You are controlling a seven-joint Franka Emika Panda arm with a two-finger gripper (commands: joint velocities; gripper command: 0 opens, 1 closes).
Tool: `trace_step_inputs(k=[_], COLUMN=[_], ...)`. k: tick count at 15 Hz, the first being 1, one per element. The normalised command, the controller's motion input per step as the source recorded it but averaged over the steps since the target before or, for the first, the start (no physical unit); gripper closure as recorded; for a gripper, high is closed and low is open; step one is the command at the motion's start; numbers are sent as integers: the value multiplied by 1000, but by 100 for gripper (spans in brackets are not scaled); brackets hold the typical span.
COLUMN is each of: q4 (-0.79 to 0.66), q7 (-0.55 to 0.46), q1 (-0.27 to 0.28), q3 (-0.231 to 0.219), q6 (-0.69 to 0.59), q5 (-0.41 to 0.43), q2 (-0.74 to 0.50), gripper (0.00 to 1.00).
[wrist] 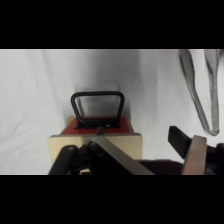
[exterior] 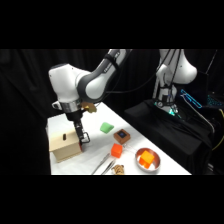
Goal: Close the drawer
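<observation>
At table's left end: tan wooden box (exterior: 65,145), its drawer (wrist: 97,125) with reddish-orange front panel seemingly nearly flush with the box face, dark loop handle (wrist: 97,106) projecting outward over white table (exterior: 135,122). Gripper (exterior: 83,139) hangs low at the box's drawer side, just beside the front; in the wrist view the handle lies straight ahead of the fingers, one finger (wrist: 196,152) visible at right, fingers spread apart and holding nothing. Judgement: closing calls for a push straight along the drawer's sliding axis, into the box; metal tongs (wrist: 200,90) lie apart, off that line.
</observation>
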Motion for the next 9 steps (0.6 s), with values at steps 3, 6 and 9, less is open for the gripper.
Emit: trace_step_inputs(k=[3, 6, 9], q4=[-97, 15, 60], q7=[-169, -181, -160], q1=[-42, -51, -57], q3=[56, 48, 26], q6=[-445, -431, -376], q5=[64, 97, 100], q2=[-433, -286, -189], gripper=[0, 0, 0])
